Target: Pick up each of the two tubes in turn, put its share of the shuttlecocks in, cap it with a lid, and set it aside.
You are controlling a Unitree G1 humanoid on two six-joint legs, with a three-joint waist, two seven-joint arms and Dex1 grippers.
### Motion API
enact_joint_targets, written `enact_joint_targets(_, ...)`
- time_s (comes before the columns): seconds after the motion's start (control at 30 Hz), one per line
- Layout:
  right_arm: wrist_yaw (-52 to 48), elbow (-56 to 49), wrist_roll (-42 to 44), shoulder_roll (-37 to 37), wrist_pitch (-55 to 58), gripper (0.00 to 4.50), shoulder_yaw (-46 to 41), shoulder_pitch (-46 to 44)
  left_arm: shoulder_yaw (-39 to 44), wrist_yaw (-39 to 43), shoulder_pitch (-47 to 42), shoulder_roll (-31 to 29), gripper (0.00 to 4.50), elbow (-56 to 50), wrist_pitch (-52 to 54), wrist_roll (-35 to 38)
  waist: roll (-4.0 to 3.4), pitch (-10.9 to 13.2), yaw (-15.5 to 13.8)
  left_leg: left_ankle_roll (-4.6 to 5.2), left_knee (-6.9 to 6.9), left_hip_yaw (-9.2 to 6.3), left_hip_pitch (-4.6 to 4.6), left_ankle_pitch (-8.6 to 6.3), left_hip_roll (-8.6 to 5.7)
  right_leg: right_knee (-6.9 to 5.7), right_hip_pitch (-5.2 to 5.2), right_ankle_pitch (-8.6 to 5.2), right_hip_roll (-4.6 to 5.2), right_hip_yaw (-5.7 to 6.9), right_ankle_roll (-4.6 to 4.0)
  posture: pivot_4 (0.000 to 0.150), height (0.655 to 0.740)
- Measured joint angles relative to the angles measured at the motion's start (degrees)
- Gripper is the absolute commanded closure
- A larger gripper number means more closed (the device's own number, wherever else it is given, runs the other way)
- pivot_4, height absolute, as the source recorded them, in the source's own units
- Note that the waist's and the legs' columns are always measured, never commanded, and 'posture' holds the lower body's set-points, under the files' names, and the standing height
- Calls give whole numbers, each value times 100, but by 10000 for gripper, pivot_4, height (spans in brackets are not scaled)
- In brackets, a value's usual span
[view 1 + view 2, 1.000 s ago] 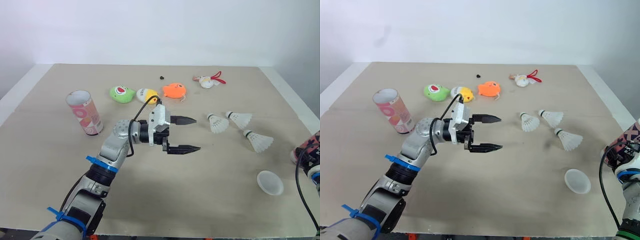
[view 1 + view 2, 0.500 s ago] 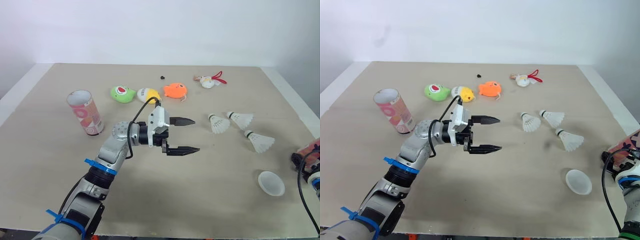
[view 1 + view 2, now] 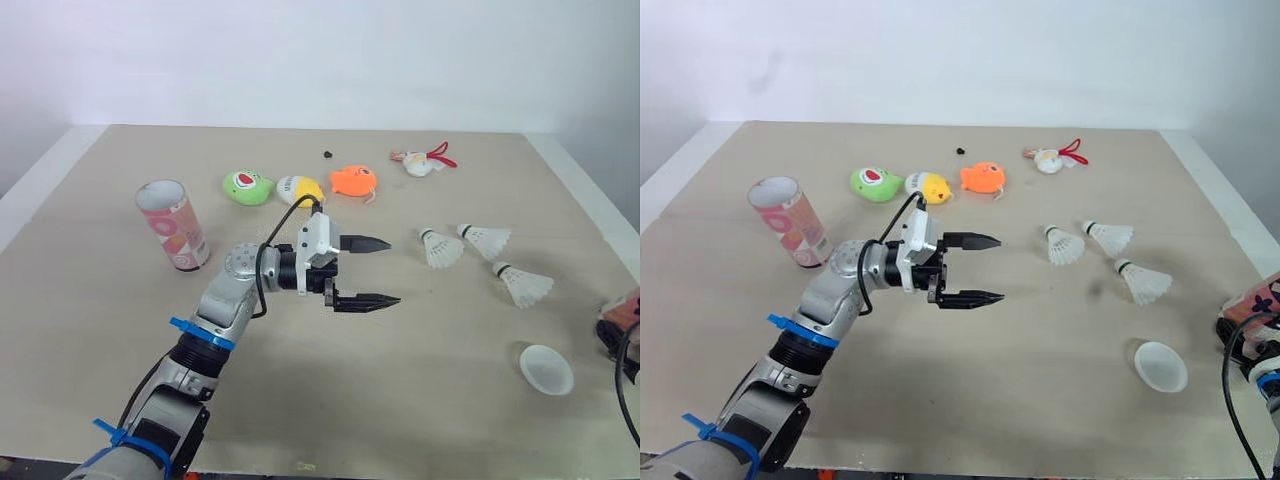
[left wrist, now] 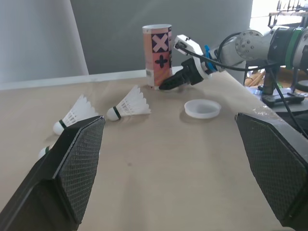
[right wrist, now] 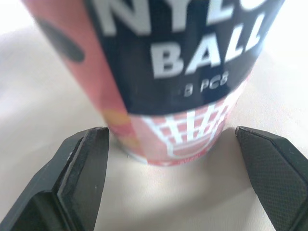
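Pink and patterned, the tube (image 4: 157, 53) stands at the right edge of the counter (image 3: 420, 400), just ahead of our right gripper (image 5: 168, 144), whose fingers (image 5: 82, 163) have just opened to let it go. Our left gripper (image 3: 395, 270) hovers open mid-counter, facing the shuttlecocks (image 3: 440, 248), presumably to go next to the other tube at the left.
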State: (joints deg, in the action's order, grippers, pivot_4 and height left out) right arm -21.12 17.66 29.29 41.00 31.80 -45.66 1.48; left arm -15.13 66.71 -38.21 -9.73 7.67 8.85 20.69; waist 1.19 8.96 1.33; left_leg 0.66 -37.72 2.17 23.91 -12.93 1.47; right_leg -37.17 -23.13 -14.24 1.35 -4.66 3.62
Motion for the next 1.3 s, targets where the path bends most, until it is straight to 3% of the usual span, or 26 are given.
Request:
enact_joint_targets(0.37, -805, -1073, 687, 0, 792, 119, -213, 945, 0, 12, 24, -94, 0, -31, 46, 23, -8, -4, 0, 0, 4, -3, 1, 0, 2, 1, -3, 0, -1, -2, 0, 1500, 7400)
enact_joint_targets(0.53, -1658, -1841, 1417, 113, 1205, 119, -841, 1656, 48, -58, 493, -596, 0, -457, 346, 22, -38, -16, 5, 1, 14, -3, 0, -1, 5, 2, -10, -2, -1, -11, 1, 1500, 7400)
enact_joint_targets(0.73, -2773, -3714, 2595, 273, 1455, 119, -1258, 2259, 244, -597, 1297, -1134, 0, -1590, 1144, 128, -26, -11, 16, -1, 13, -8, -9, 2, 25, 1, -7, 9, -14, -4, -10, 1500, 7400)
enact_joint_targets(0.9, -2848, -4806, 2998, 490, 1534, 119, -70, 1784, 641, -1234, 1879, -1444, 0, -2389, 1788, 260, -13, -4, 19, 10, 13, 0, -14, 11, 28, 1, -6, 5, -2, -9, -31, 1500, 7400)
enact_joint_targets(1.03, -2840, -5357, 2656, 729, 1462, 119, 1751, 875, 1084, -1873, 2659, -1571, 0, -3058, 2085, 345, 0, 3, 31, 8, 13, 6, -10, 11, 30, 2, -14, 9, 4, -11, -18, 1500, 7400)
enact_joint_targets(1.13, -2863, -5250, 2262, 712, 1331, 119, 2780, 49, 1545, -2304, 3347, -1577, 0, -3509, 2133, 446, 17, 12, 25, 7, 13, -1, 3, 11, 28, 2, -23, 13, 6, -7, -5, 1500, 7400)
enact_joint_targets(1.3, -3099, -4569, 1855, 612, 1081, 119, 3647, -1043, 2499, -3064, 4527, -1284, 0, -3950, 1801, 468, 38, 14, -32, 8, 13, -12, 16, 11, 22, 6, -22, 27, 17, 11, -42, 1500, 7400)
